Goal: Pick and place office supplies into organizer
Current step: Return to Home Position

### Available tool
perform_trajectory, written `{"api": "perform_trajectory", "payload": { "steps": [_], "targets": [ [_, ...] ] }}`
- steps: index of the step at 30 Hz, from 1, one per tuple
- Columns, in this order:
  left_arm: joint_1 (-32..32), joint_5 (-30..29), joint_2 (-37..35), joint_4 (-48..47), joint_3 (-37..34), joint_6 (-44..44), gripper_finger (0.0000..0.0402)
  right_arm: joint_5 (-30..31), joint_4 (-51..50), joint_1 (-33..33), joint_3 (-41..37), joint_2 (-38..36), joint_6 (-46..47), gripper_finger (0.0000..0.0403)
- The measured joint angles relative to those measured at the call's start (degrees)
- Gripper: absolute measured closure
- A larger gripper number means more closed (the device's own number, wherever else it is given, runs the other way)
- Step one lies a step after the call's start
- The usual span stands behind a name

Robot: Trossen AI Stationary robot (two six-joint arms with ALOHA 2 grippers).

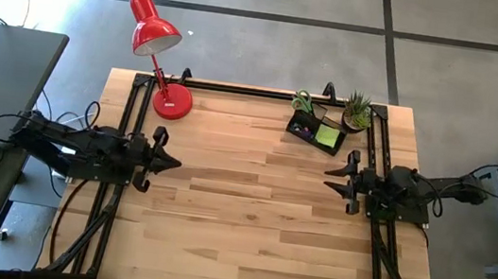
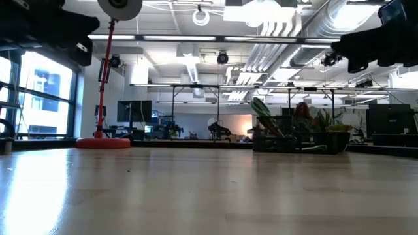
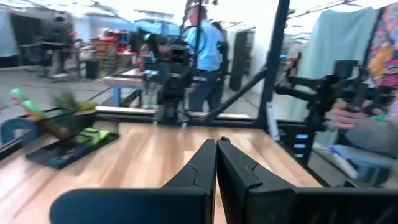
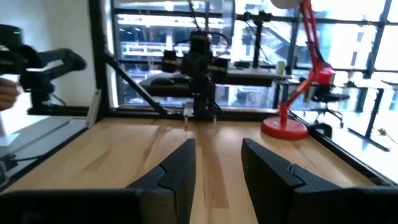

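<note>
— Where are the supplies kept?
— In the one organizer (image 1: 316, 132), set at the counter's (image 1: 237, 233) far right corner beside the one plant (image 1: 357, 110). One sticky-note block (image 1: 329, 137) and one pair of scissors (image 1: 303, 101) are counted; pens cannot be told.
— And the two hands?
— They are held at opposite sides, judged a rest pose. The left hand (image 1: 173, 162) is pressed together and the right hand (image 1: 331, 176) is spread apart; nothing is carried.

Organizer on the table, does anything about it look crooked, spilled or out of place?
Nothing spilled. The organizer sits slightly askew to the table edge, beside the potted plant, with the sticky notes and scissors inside.
</note>
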Motion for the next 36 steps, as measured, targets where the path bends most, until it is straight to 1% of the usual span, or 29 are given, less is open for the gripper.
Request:
{"api": "perform_trajectory", "payload": {
  "steps": [1,3,5,7,10,12,14,16,21,36],
  "targets": [
    [0.0,-0.6,-0.5,-2.0,0.7,0.0,0.0401,-0.6,0.0,0.0,0.0,-0.3,-0.6,0.0281],
    [0.0,0.1,-2.1,-4.9,1.7,0.0,0.0401,-0.6,-0.1,0.0,0.0,-0.4,-0.9,0.0281],
    [0.0,0.9,-4.1,-7.0,1.7,0.2,0.0401,0.6,-0.3,0.0,0.0,-0.4,-0.9,0.0281],
    [0.0,0.1,-6.2,-9.2,1.7,0.4,0.0401,2.4,-0.7,0.0,0.0,-0.4,-0.8,0.0281],
    [0.0,-0.4,-8.7,-8.7,-0.4,0.5,0.0401,4.3,-1.8,0.0,0.0,-0.3,-0.2,0.0281],
    [0.0,-0.4,-10.2,-8.1,-2.4,0.6,0.0401,3.7,-1.9,0.0,0.0,-0.2,0.5,0.0281],
    [0.0,-0.4,-10.1,-9.5,-2.4,0.8,0.0401,2.5,-2.0,0.0,0.0,-0.2,0.6,0.0281],
    [0.0,-0.5,-10.1,-10.1,-2.4,1.4,0.0401,2.6,-2.0,0.0,0.0,-0.2,0.5,0.0281],
    [0.0,-6.4,-10.1,-9.2,-2.4,1.4,0.0401,4.6,-1.9,0.0,0.0,-0.2,0.1,0.0281],
    [0.0,-6.5,-9.9,-10.0,-2.4,1.6,0.0401,4.2,-1.9,0.0,-0.1,-0.2,0.9,0.0281]
  ]
}}
